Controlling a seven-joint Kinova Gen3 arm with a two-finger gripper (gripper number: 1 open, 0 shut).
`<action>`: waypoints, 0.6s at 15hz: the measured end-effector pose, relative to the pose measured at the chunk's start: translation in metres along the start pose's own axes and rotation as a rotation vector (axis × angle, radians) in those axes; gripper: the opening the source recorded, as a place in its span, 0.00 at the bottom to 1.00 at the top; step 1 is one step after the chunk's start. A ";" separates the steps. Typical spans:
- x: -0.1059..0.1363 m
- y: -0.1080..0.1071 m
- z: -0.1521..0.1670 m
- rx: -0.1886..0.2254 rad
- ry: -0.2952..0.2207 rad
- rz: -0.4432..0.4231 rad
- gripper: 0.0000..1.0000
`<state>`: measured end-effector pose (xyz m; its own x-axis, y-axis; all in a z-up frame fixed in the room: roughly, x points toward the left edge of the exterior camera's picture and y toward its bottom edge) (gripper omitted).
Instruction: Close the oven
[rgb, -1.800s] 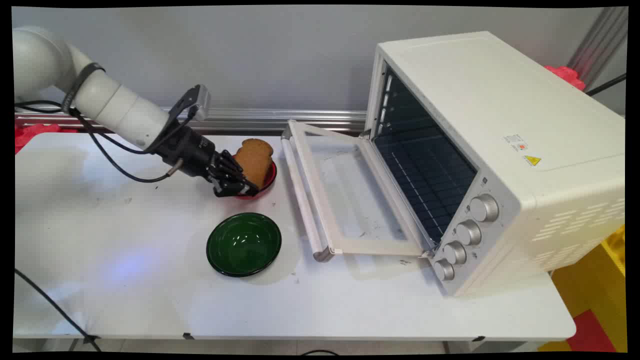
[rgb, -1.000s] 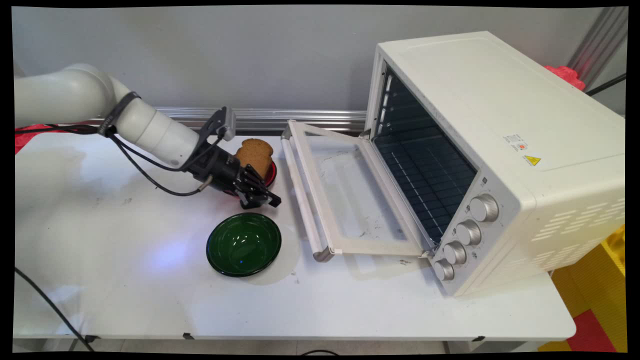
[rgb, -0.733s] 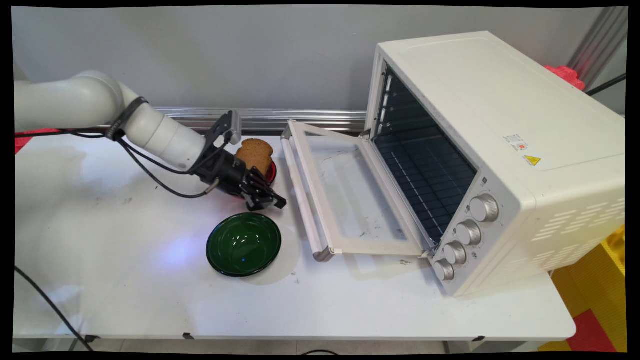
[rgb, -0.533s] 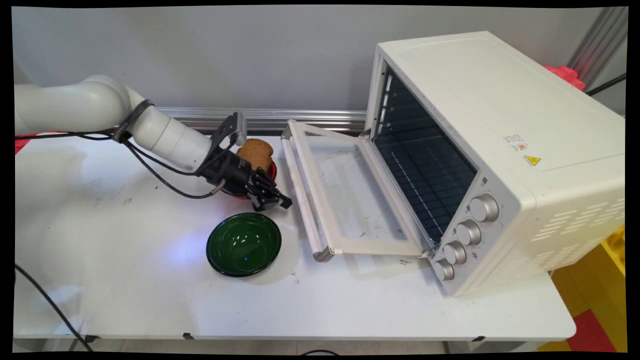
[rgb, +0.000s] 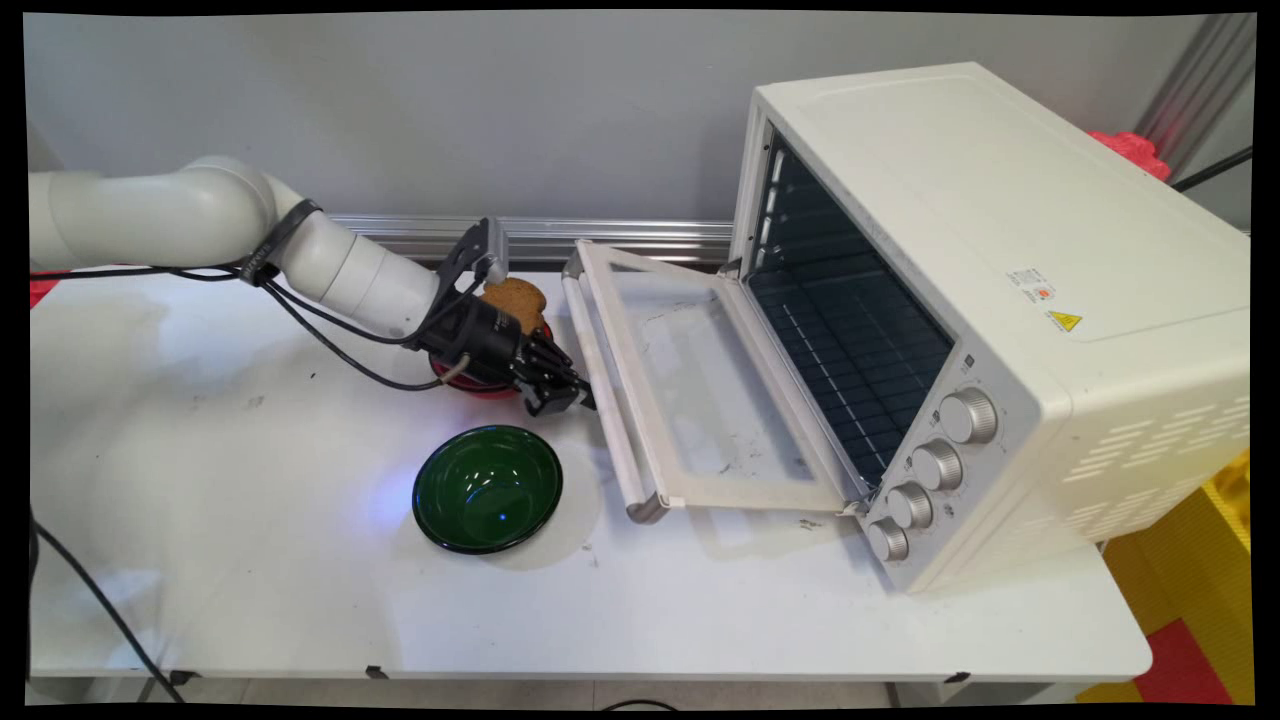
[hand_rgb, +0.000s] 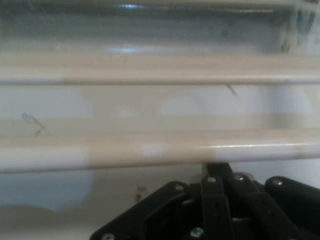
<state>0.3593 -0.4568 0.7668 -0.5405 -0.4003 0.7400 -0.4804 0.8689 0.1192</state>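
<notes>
My gripper (rgb: 580, 398) is shut and holds nothing. It sits low over the table, its tip right at the bar handle (rgb: 622, 455) of the toaster oven's open door (rgb: 700, 400). In the hand view the shut fingers (hand_rgb: 217, 172) rise to just under the cream handle (hand_rgb: 160, 150), which runs straight across the picture, with the door's frame (hand_rgb: 160, 70) beyond it. Behind my wrist a slice of brown bread (rgb: 516, 296) stands in a red bowl (rgb: 484, 388), both partly hidden by the hand.
The white toaster oven (rgb: 1000, 250) fills the table's right side, with its door folded down towards the left and its dark inside showing. A green bowl (rgb: 488, 488) lies on the table just in front of my gripper. Black cables hang under the arm.
The gripper has moved to the right, from beside the bread in the red bowl to the oven door's handle. It stays shut; the bread and both bowls have not moved.
</notes>
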 end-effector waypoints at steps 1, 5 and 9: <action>0.002 0.000 0.000 -0.003 0.008 0.000 0.00; 0.010 0.001 -0.005 -0.012 0.038 0.000 0.00; 0.024 0.001 -0.007 -0.025 0.080 0.003 0.00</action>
<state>0.3510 -0.4630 0.7893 -0.4846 -0.3740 0.7907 -0.4609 0.8775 0.1326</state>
